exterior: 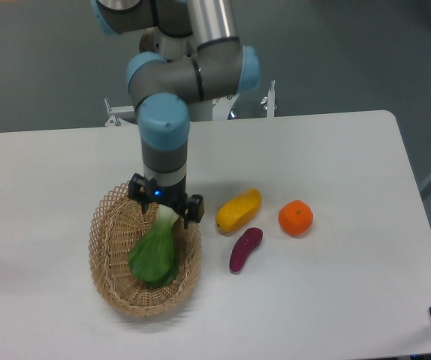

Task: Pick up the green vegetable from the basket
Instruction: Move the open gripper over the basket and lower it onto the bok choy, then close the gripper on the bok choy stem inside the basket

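white table (336, 285) | gripper (167, 208) over basket (103, 247) | open jaws above green vegetable (154, 255) stalk

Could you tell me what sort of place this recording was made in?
Probably a robotics lab: a bare white table on grey flooring, with toy-like produce such as the green vegetable in a basket under the arm's end effector.

We see a white table (336, 150) carrying three loose pieces of produce. A yellow oblong fruit (238, 211) lies tilted, with a purple sweet potato (245, 249) just below it, close but apart. An orange fruit (296, 218) sits to their right, near both, touching neither.
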Controlling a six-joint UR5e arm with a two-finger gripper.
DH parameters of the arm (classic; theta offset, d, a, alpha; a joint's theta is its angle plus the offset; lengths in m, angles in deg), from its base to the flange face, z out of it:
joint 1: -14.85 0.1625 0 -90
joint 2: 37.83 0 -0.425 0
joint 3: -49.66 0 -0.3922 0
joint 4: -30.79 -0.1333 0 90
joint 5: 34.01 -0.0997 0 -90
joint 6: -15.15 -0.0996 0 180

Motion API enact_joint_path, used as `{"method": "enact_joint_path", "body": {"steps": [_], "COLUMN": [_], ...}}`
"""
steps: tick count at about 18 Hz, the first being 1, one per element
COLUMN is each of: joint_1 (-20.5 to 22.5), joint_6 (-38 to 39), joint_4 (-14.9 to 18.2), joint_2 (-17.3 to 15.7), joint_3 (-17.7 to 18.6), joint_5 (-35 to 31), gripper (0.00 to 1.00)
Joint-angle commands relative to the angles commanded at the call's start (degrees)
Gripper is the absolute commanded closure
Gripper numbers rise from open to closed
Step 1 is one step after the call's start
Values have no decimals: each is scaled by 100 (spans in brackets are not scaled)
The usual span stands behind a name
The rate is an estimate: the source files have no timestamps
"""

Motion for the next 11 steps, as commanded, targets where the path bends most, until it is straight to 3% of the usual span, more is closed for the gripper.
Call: {"method": "enact_joint_path", "body": {"steps": [11], "joint_1": [-149], "joint_6": [-88], "joint_4": [-79], "joint_2": [263], "joint_3": [9], "joint_5": [-237], "gripper": [0]}}
